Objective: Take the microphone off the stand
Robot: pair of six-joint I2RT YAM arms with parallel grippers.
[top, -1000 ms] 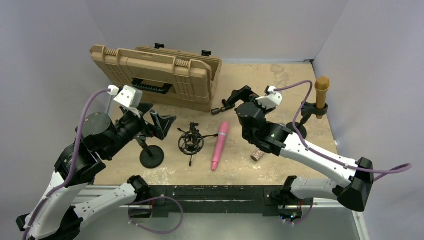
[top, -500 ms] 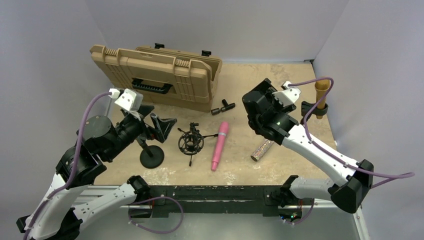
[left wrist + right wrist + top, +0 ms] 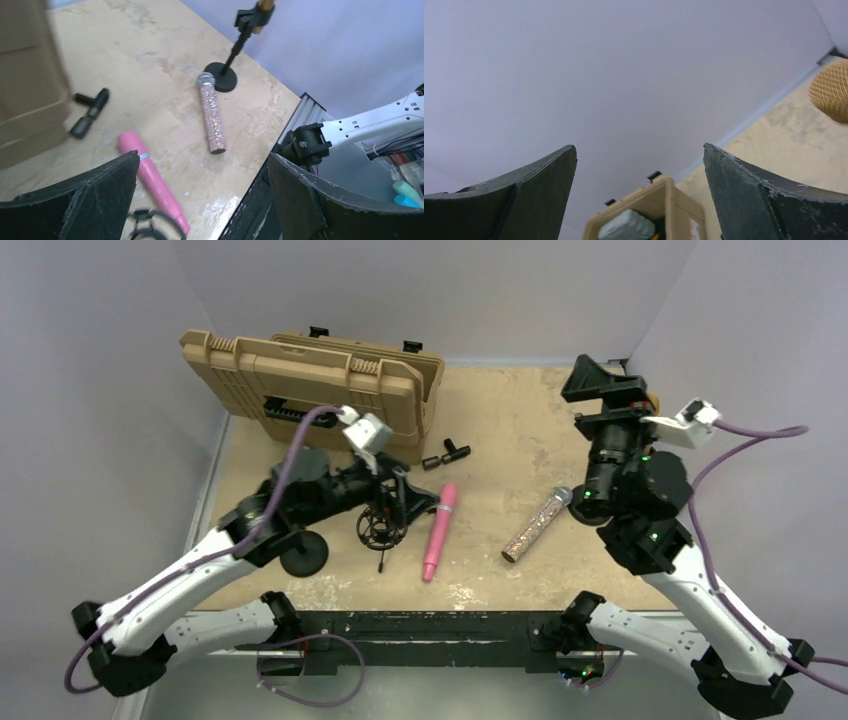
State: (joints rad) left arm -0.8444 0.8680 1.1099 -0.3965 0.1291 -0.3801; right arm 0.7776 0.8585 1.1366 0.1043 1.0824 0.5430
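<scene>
A gold microphone sits upright in a black stand point(image 3: 222, 80) at the far right. Its mesh head point(image 3: 831, 95) shows at the right edge of the right wrist view, and its handle point(image 3: 265, 4) at the top of the left wrist view. In the top view my right gripper point(image 3: 610, 390) is raised in front of it and hides it. That gripper point(image 3: 639, 147) is open and empty, with the mic head to the right of its fingers. My left gripper point(image 3: 400, 490) is open and empty over the table's middle, also shown in its wrist view point(image 3: 203, 157).
A glitter microphone point(image 3: 537, 525) and a pink microphone point(image 3: 439, 530) lie on the table. A black shock mount point(image 3: 381, 527) sits under the left gripper, with a second stand's round base point(image 3: 304, 555) to its left. A tan case point(image 3: 320, 390) stands at the back left, with black adapters point(image 3: 447, 455) beside it.
My right arm has swung up and to the right, to the gold microphone's stand. My left arm has reached right, over the shock mount. Both grippers stay open.
</scene>
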